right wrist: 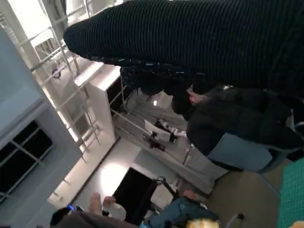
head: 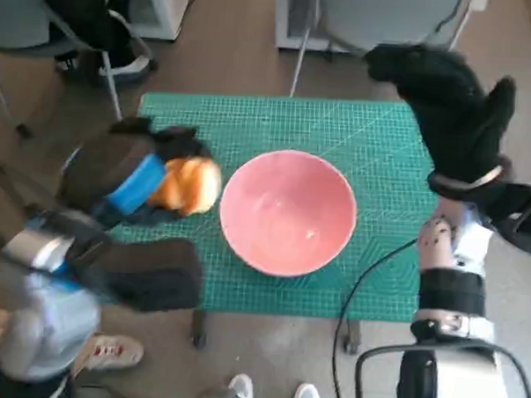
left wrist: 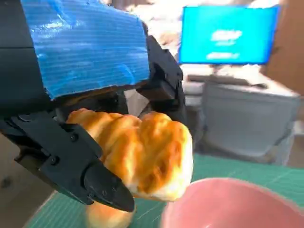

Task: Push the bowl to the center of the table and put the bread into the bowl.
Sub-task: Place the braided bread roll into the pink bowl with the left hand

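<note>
1. The left hand [head: 130,180] grips the bread [head: 188,185] just beside the bowl [head: 288,211], which sits near the middle of the table [head: 383,134]
2. Letting go early could drop the bread on the rim or the mat
3. The right hand [head: 455,106] hangs raised, holding nothing, fingers apart

Your head view looks steeply down on the table [head: 382,142]; the left wrist view sits close, sharing the bowl [head: 287,211].

No legible text anywhere.
</note>
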Motion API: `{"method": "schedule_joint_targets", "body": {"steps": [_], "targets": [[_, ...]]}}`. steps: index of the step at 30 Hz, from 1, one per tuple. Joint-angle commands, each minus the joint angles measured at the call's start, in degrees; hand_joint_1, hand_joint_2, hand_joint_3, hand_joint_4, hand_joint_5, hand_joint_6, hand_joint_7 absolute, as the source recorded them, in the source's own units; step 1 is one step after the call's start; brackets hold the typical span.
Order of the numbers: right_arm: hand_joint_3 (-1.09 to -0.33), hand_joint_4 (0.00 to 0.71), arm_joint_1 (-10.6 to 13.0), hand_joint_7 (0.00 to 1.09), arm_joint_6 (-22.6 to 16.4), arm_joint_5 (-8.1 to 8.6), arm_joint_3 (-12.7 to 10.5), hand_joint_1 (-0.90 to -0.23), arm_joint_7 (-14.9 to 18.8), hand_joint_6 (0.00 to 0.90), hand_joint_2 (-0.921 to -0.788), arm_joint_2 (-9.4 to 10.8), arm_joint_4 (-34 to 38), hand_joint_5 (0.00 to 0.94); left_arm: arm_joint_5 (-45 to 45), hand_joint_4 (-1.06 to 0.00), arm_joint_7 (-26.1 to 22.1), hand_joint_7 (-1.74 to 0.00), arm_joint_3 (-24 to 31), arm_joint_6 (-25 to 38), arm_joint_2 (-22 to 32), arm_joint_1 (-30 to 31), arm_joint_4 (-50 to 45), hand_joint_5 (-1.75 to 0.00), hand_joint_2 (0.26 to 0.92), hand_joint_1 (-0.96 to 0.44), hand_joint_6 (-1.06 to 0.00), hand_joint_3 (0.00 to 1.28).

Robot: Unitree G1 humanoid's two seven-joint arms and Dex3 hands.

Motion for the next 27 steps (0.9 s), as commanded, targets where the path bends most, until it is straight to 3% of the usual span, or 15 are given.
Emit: {"method": "schedule_joint_targets", "body": {"steps": [1,7,14,18,21,24,27], "targets": [[-0.785,0.325,1.9,0.01,0.1,0.08,0.0,-0.677,-0.1,0.412,-0.921,0.1,-0.3,0.002,0.5,-0.78,2.5,-0.99,-4.0,-3.8,-3.3,-4.3,5.3,-1.17,0.889,0.00,-0.70,0.06],[-0.787,0.325,2.3,0.00,0.3,0.07,0.1,-0.676,-0.3,0.412,-0.921,0.0,-0.9,0.002,0.5,-0.72,3.7,-0.96,-6.6,-5.9,-6.5,-7.7,11.2,-1.26,0.904,0.00,-0.70,0.06],[-0.788,0.323,3.3,0.00,1.0,0.08,0.2,-0.687,-1.0,0.410,-0.921,-0.6,-2.5,0.000,1.5,-0.72,4.0,-1.09,-11.9,-5.9,-12.9,-13.5,22.1,-1.22,0.906,0.00,-0.63,0.08],[-0.784,0.323,3.8,0.00,1.7,0.24,0.3,-0.695,-1.3,0.409,-0.921,-0.9,-3.5,0.000,0.2,-0.69,4.5,-1.14,-12.7,-6.8,-15.3,-15.1,26.3,-1.30,0.761,0.00,-0.62,0.37],[-0.782,0.329,4.2,0.00,2.1,0.27,0.4,-0.696,-1.6,0.409,-0.921,-1.0,-4.3,0.003,-1.6,-0.60,5.7,-1.12,-12.9,-8.5,-16.9,-15.7,29.6,-1.50,0.652,0.00,-0.63,0.60],[-0.781,0.333,4.5,0.00,2.3,0.21,0.5,-0.696,-1.8,0.409,-0.921,-1.0,-4.8,0.005,-2.0,-0.55,6.3,-1.12,-13.3,-9.6,-17.6,-16.1,31.5,-1.60,0.606,0.01,-0.63,0.71],[-0.783,0.337,4.8,0.00,2.5,0.14,0.6,-0.695,-1.9,0.408,-0.921,-1.0,-5.3,0.006,-2.3,-0.52,6.7,-1.33,-13.8,-10.6,-18.2,-16.4,33.4,-1.51,0.635,0.00,-0.55,0.70]]}}
